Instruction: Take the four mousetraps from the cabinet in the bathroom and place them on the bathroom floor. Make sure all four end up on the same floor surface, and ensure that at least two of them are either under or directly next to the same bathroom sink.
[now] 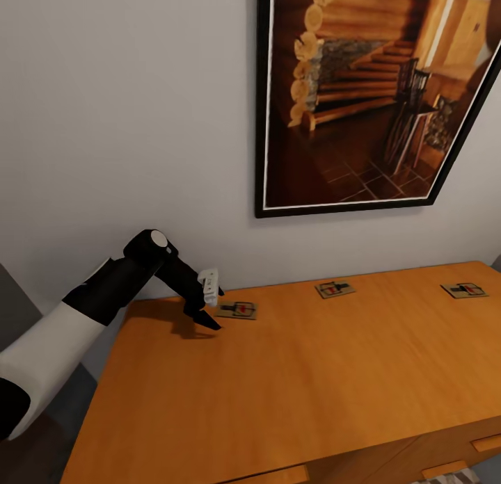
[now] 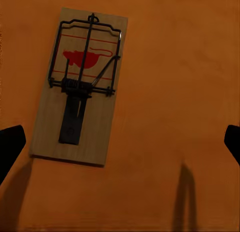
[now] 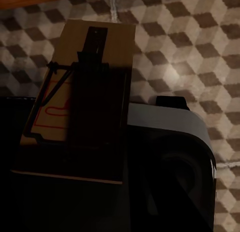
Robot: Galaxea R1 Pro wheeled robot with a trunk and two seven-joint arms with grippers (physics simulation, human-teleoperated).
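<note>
Three mousetraps lie in a row on the orange-brown cabinet (image 1: 292, 393) top: one at the left (image 1: 236, 309), one in the middle (image 1: 335, 288), one at the right (image 1: 464, 290). My left gripper (image 1: 202, 316) hovers just left of the left trap, open. The left wrist view has that mousetrap (image 2: 80, 87) lying flat between and ahead of the spread fingertips (image 2: 10, 147). In the right wrist view another mousetrap (image 3: 117, 47) is held close to the camera, my right gripper (image 3: 97, 112) shut on it, above the cube-patterned bathroom floor (image 3: 200, 42).
A large framed picture (image 1: 376, 94) hangs on the white wall behind the cabinet. Drawer handles (image 1: 487, 442) show along the cabinet's front edge. The robot's dark grey base (image 3: 170, 142) lies below the held trap.
</note>
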